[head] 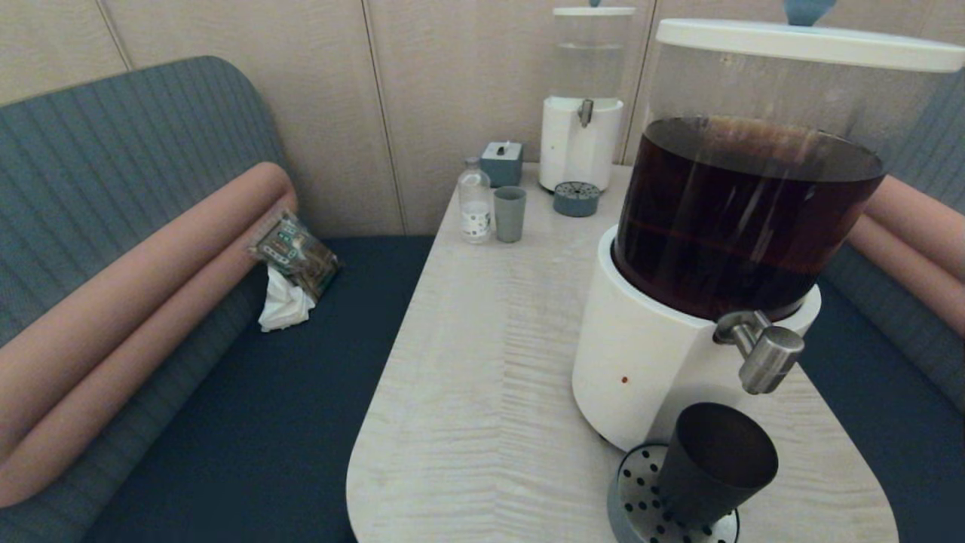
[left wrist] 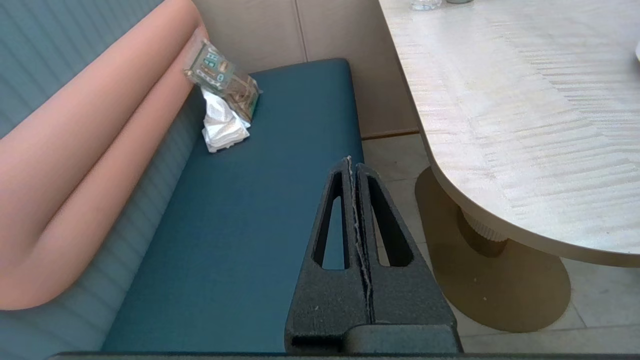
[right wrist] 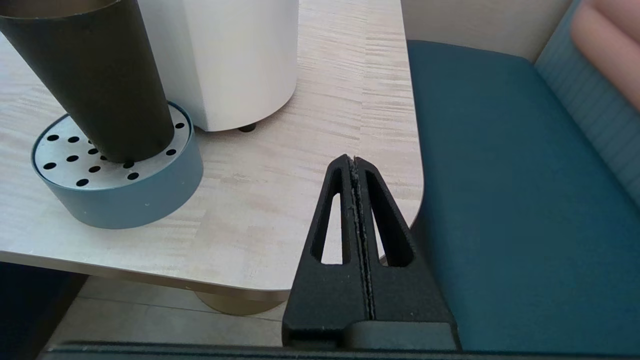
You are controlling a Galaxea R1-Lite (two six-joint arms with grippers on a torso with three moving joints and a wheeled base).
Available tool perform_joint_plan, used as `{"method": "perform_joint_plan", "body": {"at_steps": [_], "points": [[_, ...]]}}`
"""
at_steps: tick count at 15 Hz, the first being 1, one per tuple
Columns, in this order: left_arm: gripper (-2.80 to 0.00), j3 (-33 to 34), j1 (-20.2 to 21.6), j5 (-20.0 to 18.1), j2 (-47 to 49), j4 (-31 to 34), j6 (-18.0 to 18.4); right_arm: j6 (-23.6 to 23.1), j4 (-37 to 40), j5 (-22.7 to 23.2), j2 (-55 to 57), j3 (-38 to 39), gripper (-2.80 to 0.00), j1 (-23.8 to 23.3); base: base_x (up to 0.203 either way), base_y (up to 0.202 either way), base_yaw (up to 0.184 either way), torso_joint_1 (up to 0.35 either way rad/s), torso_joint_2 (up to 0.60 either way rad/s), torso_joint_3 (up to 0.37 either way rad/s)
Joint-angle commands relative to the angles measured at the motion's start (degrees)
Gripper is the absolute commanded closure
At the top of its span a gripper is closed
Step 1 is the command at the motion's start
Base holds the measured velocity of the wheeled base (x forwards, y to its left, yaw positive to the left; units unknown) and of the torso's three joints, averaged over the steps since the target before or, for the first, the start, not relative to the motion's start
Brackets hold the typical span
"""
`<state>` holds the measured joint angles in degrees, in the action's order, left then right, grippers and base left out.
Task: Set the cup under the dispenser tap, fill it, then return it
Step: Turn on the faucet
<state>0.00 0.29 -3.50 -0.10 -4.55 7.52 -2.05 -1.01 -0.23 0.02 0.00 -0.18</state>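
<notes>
Both pairs of fingers are pressed tight together, and neither holds anything. On the right gripper (right wrist: 354,159) the two black fingers (right wrist: 332,220) meet in a thin line. They sit over the table edge, near the corner of the pale wooden table (right wrist: 280,190), with the blue bench seat (right wrist: 500,200) beside them.

From those fingertips, the black cup (right wrist: 100,75) is off at about 10 o'clock in the right wrist view. It is apart from the fingers and nothing touches it. The cup stands on a round blue-grey drip tray (right wrist: 115,195) with a holed metal top.

In the head view, the cup (head: 712,464) is at the near end of the table, at about 5 o'clock in the picture. The dispenser tap (head: 761,351) sticks out just above the cup's open mouth, at its 12 o'clock. The tap belongs to the big dispenser (head: 746,219), full of dark brown liquid on a white base.

The left gripper (left wrist: 351,160), its fingers (left wrist: 327,225) closed and empty, hangs over the blue seat beside the table, well apart from the cup. A packet with white tissue (left wrist: 222,107) lies on that seat.

Far back on the table stand a small clear-liquid dispenser (head: 584,113), a grey-green tumbler (head: 510,213) and a little bottle (head: 475,202).
</notes>
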Motion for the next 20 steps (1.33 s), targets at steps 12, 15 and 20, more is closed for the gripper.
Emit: {"method": "perform_joint_plan", "body": {"at_steps": [12,15,20], "points": [[0.00,2.29,-0.03,-0.02,0.10,-0.11,0.04,-0.31,12.63,5.07,28.85,-48.49,0.00,0.26,0.000,0.000,0.000,0.000,0.00,0.000],[0.00,2.29,0.06,-0.02,0.10,-0.03,0.04,-0.26,16.83,10.99,41.21,-60.46,0.00,0.39,0.000,0.000,0.000,0.000,0.00,0.000],[0.00,2.29,0.06,-0.01,0.11,-0.10,0.04,-0.09,31.54,14.99,58.05,-72.77,0.00,3.33,0.000,0.000,0.000,0.000,0.00,0.000]]}}
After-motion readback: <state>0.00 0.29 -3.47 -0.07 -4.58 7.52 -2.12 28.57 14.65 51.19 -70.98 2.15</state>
